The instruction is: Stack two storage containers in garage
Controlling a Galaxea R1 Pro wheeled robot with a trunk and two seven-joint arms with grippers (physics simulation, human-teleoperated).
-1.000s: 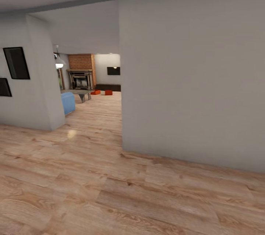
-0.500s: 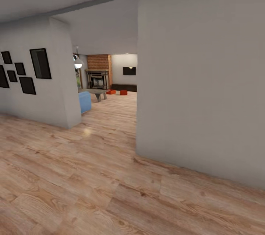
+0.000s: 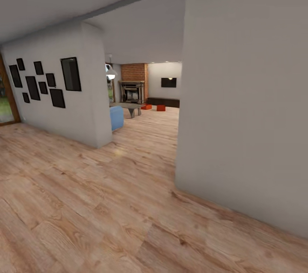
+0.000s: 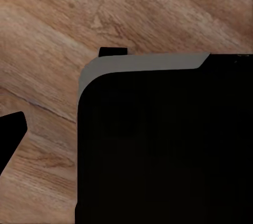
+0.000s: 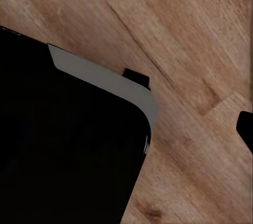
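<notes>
We're in transit toward the living room (image 3: 147,93), nothing in hand yet as far as we can judge. The two storage containers (image 3: 154,107) sit far off on the wood floor (image 3: 107,204), side by side w/ a small gap, just in front of the low dark cabinet (image 3: 167,102) and right of the brick fireplace (image 3: 134,80). To do this leg well, we should prob. line the base up w/ the opening first, then drive straight, not cut the corner. The big grey wall (image 3: 244,106) on the right ends in a near edge that juts into our path; on the left the picture wall (image 3: 64,93) ends in a corner beside a blue seat (image 3: 116,117). Between them the passage looks open, floor bare. A grey table (image 3: 130,106) stands mid-room, left of the bins, so approaching on the right seems roomier. Both wrist views look down at planks past the dark robot body (image 4: 163,145); whether either pincer is open or closed, we can't tell.
</notes>
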